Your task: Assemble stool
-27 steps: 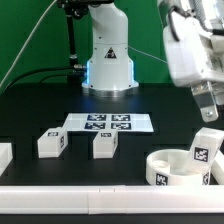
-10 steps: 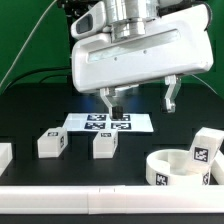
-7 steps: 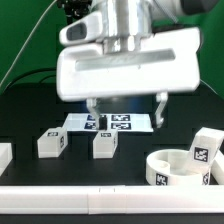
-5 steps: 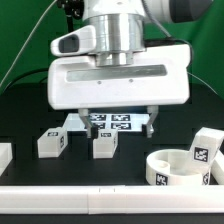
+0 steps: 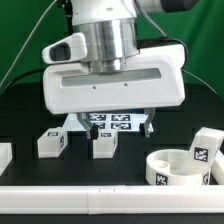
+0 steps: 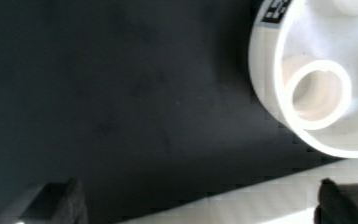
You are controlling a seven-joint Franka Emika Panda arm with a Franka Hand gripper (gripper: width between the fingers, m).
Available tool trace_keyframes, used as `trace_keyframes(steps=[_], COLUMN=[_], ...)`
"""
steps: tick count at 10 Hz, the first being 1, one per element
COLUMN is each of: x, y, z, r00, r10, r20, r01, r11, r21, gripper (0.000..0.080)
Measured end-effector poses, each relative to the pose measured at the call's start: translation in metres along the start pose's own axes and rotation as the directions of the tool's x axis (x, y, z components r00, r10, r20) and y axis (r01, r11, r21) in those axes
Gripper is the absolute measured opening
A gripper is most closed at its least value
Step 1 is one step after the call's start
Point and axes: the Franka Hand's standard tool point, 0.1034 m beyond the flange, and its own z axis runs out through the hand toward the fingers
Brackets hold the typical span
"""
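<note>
The round white seat [image 5: 176, 169] lies at the front on the exterior view's right, and a tagged leg [image 5: 205, 149] leans on its rim. Two more tagged legs [image 5: 52, 143] [image 5: 105, 146] stand on the black table left of the middle. My gripper [image 5: 115, 124] hangs above the table's middle, in front of the marker board, with its jaws wide apart and nothing between them. In the wrist view, part of the seat [image 6: 318, 55] with a ring socket [image 6: 318, 92] shows to one side. The gripper [image 6: 202, 205] is apart from it, one of its two dark fingertips [image 6: 55, 203] over bare black table and the other over a white surface.
The marker board [image 5: 112, 123] lies flat behind the legs, partly hidden by the gripper. A white block [image 5: 4, 156] is cut off at the exterior view's left edge. A white border [image 5: 100, 200] runs along the table's front. The robot base stands at the back.
The gripper has swung from the exterior view's upper right to the middle and come lower and closer to the front. Its jaws stay open. The stool parts have not moved.
</note>
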Motion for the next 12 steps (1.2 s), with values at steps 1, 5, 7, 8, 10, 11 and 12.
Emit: trace_keyframes(steps=[1,5,7,8,10,11,12], x=[-0.003,-0.017,-0.030,-0.039,-0.050,-0.046,-0.046], y=[0.015,0.020,0.027,0.036,0.040,0.040,0.040], z=[-0.001,0.003,0.010,0.025,0.035,0.034,0.034], r00=[0.991,0.884,0.808,0.748,0.666,0.680,0.680], r10=[0.017,0.074,0.087,0.101,0.110,0.110,0.111], r20=[0.130,0.461,0.583,0.656,0.737,0.725,0.724], r01=[-0.018,-0.077,-0.094,-0.109,-0.117,-0.116,-0.117], r11=[1.000,0.997,0.995,0.994,0.992,0.992,0.992], r21=[0.007,-0.012,-0.019,-0.030,-0.043,-0.042,-0.042], gripper=[0.0649,0.0649,0.0649,0.0649,0.0649,0.0649,0.0649])
